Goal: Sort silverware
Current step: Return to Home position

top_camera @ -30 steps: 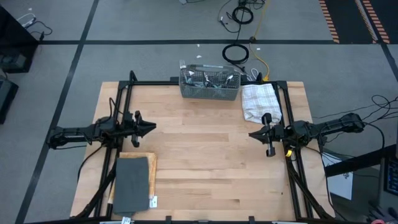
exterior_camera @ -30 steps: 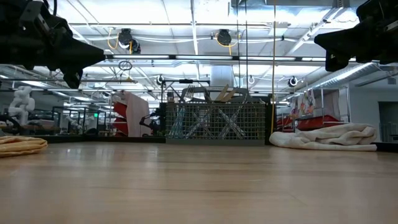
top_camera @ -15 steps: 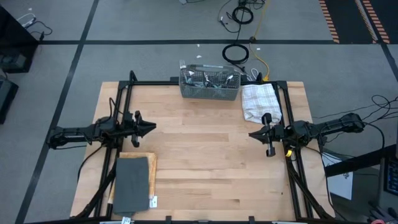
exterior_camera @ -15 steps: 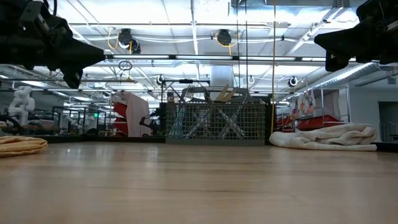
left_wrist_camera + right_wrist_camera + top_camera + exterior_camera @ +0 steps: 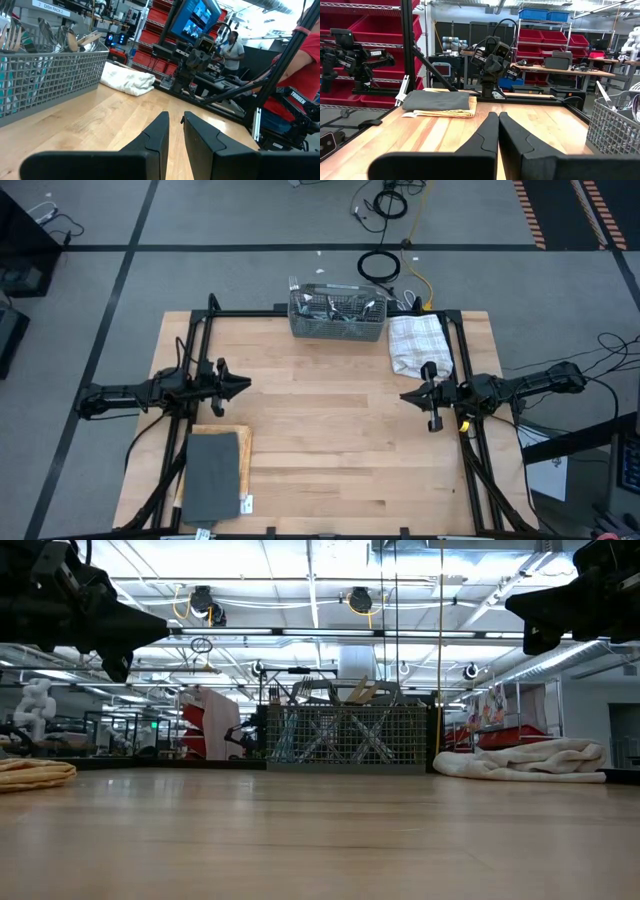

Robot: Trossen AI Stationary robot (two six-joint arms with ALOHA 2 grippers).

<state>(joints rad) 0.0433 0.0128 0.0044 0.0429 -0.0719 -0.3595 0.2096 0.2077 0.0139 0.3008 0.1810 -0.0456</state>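
The silverware (image 5: 338,306) stands in a grey mesh caddy (image 5: 338,326) at the table's far edge, handles and metal ends sticking up above its rim (image 5: 60,36). The caddy (image 5: 345,735) rests on its base. My left gripper (image 5: 247,385) hovers level above the table's left side, pointing right. Its fingers (image 5: 175,117) stand a narrow gap apart with nothing between them. My right gripper (image 5: 402,395) hovers level above the right side, pointing left, its fingers (image 5: 498,115) shut on nothing. Both are well short of the caddy.
A crumpled white towel (image 5: 420,345) lies at the far right beside the caddy. A dark grey mat on a tan cloth (image 5: 212,475) lies at the near left. Bare wood spreads between the arms (image 5: 320,430). People (image 5: 232,47) stand beyond the table.
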